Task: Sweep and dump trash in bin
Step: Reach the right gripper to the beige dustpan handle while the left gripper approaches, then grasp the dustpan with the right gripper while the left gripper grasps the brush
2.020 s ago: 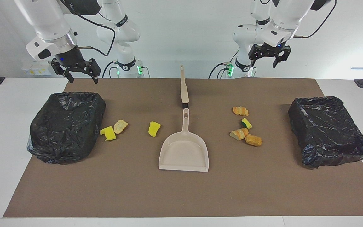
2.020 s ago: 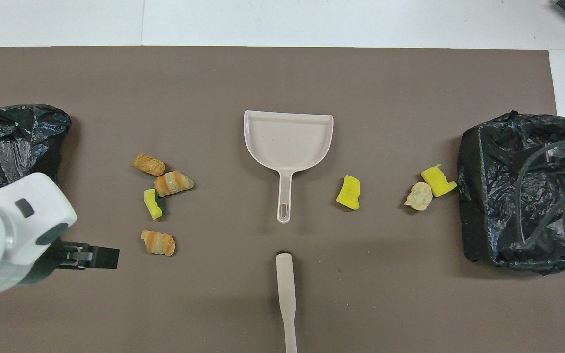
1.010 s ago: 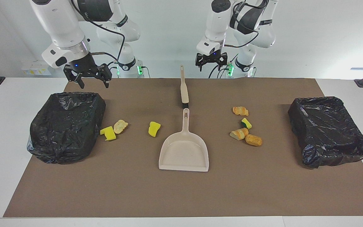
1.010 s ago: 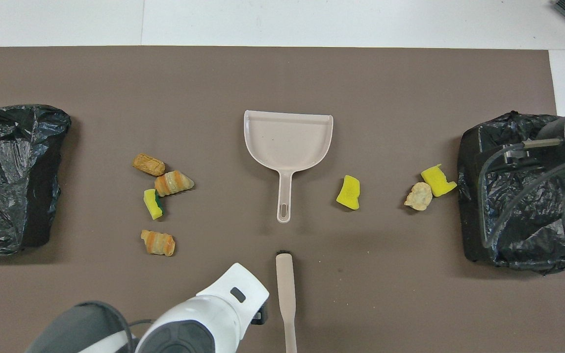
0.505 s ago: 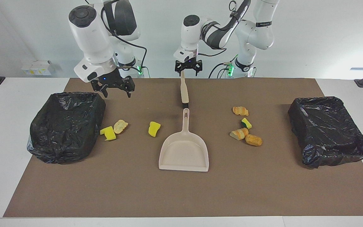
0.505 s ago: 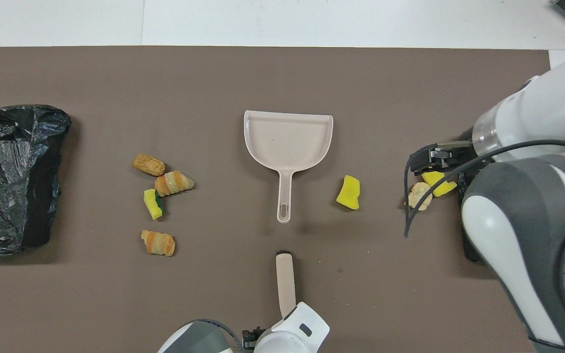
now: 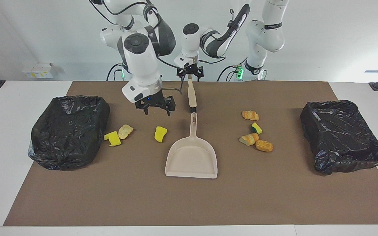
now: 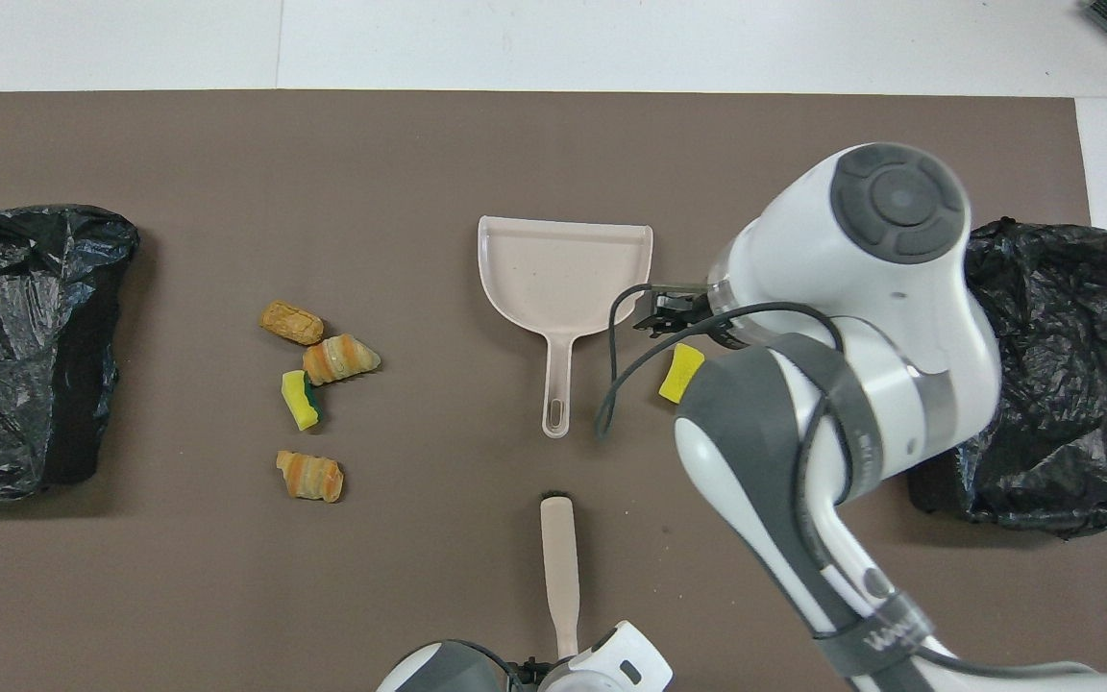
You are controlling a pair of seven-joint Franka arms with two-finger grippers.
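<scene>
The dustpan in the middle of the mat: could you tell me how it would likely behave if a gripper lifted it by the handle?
The dustpan looks like thin moulded plastic, so probably stiff and light. Its wide tray should make it nose-heavy, apt to droop. The slim, smooth handle might slip or twist.

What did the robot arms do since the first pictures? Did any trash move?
Both arms swung in from the table's ends toward the middle. The left gripper came down over the tip of the brush handle, open, not gripping it. The right gripper came partway down, open, over the mat near the dustpan handle. Nothing was picked up. The trash, brush, dustpan and both black bins stayed put.
</scene>
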